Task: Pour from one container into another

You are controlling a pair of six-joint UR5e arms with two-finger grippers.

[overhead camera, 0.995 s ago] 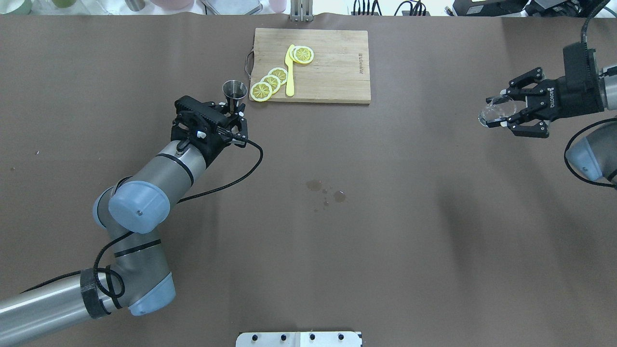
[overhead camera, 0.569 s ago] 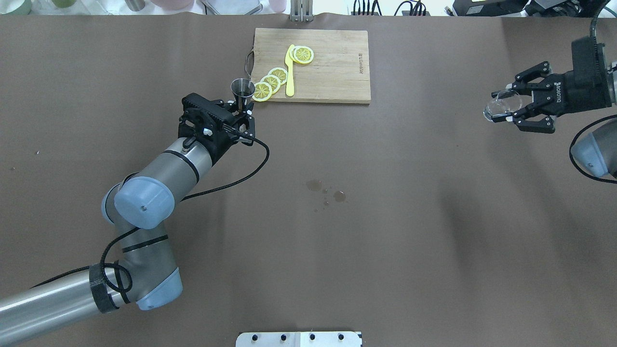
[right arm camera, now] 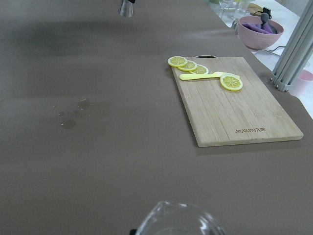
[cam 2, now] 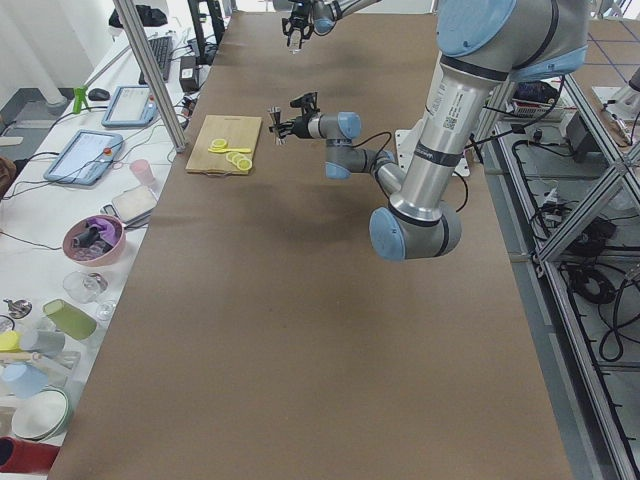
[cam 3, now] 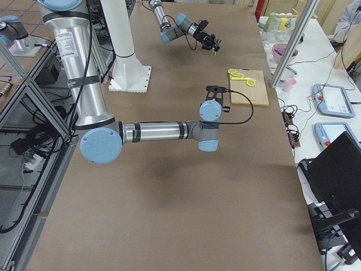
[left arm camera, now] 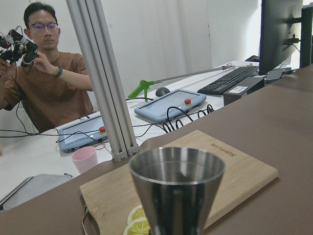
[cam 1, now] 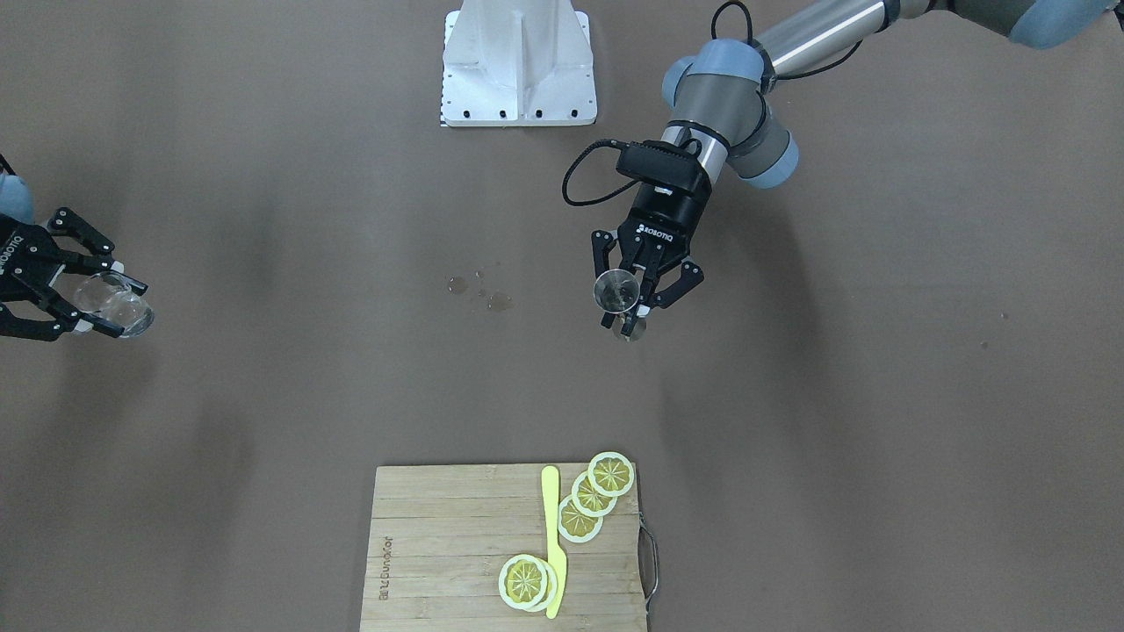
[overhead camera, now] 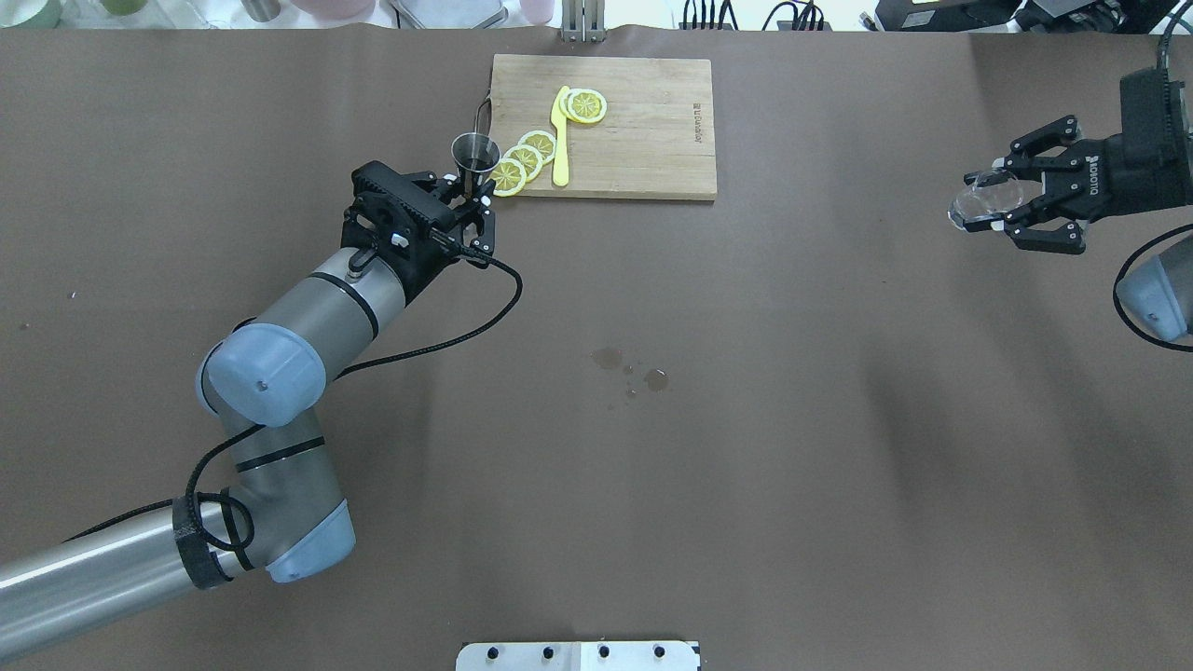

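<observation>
Jigger (overhead camera: pixel 475 151): one; glass cup (overhead camera: pixel 983 200): one; cutting board (overhead camera: pixel 643 140): one

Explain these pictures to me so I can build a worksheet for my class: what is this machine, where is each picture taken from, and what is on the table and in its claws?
This is a robot with two jointed arms working at a brown table. Each arm ends in a two-finger gripper. Two pictures look down on the table, one from behind the robot and one facing it. Two look along the table from its ends, and two come from small cameras on the wrists. The left gripper is shut on a steel measuring cup, held upright above the table. The right gripper is shut on a clear glass vessel, far off to the side. A wooden cutting board carries lemon slices and a yellow knife. A few wet spots mark the middle of the table.
</observation>
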